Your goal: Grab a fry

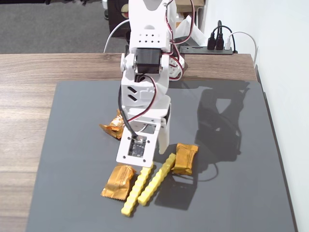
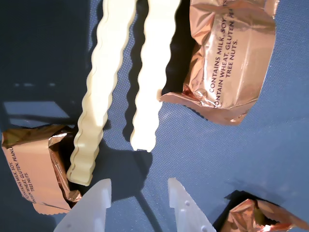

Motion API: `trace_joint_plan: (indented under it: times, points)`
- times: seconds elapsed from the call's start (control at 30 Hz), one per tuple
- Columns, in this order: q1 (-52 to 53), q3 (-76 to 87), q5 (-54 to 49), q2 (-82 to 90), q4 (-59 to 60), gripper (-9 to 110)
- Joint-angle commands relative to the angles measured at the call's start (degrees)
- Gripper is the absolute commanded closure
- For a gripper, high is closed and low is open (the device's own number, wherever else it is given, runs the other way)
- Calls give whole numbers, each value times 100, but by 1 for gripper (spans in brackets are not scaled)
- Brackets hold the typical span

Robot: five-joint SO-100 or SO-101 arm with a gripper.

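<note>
Two parted fingers (image 2: 99,205) hover just beyond the fry's (image 2: 147,82) end.

The white arm (image 1: 145,63) bends steeply downward, its gripper (image 2: 137,193) hanging low with both fingertips (image 2: 99,193) parted, holding nothing.

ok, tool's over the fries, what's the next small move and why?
Probably ease forward and down onto the right fry. In the wrist view the open tool sits just short of that fry's end, roughly lined up with it, holding nothing. The left fry touches a packet, so it looks like the harder pick.
</note>
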Motion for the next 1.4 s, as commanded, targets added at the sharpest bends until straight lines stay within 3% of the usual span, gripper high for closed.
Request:
trace_joint_plan:
  times: [0.0,0.97,1.37]
  points:
    - [44,-281,-62,202,-70,86]
    - [62,-940,-141,-1125,-615,87]
    - [62,-1011,-123,-1169,-606,101]
